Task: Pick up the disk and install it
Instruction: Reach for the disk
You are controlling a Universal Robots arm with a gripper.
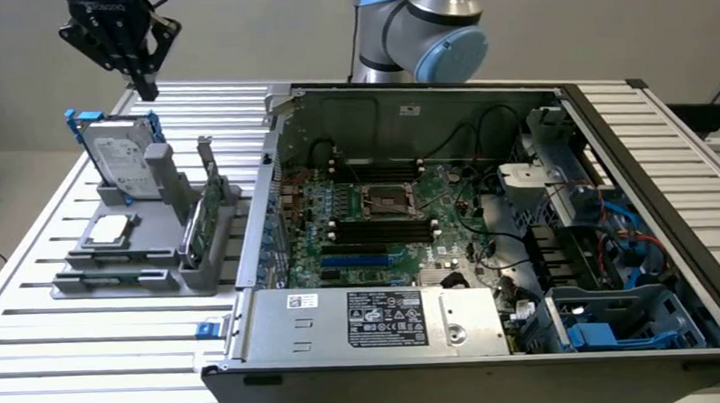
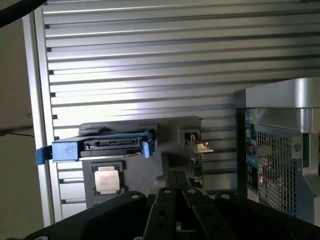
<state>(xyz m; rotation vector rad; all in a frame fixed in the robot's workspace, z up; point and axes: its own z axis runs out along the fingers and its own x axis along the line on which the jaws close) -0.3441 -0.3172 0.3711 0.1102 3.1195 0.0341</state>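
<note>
The disk [image 1: 125, 157] is a silver-grey drive with a white label in a blue carrier. It stands upright in a grey holder [image 1: 155, 251] on the exterior view's left. My gripper [image 1: 146, 85] hangs above and a little behind it, apart from it, with its black fingers together and nothing between them. In the wrist view the disk's blue-framed top edge [image 2: 100, 147] lies beyond my gripper [image 2: 177, 190].
A small square silver chip [image 1: 110, 229] lies on the holder's lower step, and a thin green card [image 1: 203, 217] stands in its slot. The open computer case [image 1: 458, 215] sits beside the holder on the slatted aluminium table [image 1: 88, 368].
</note>
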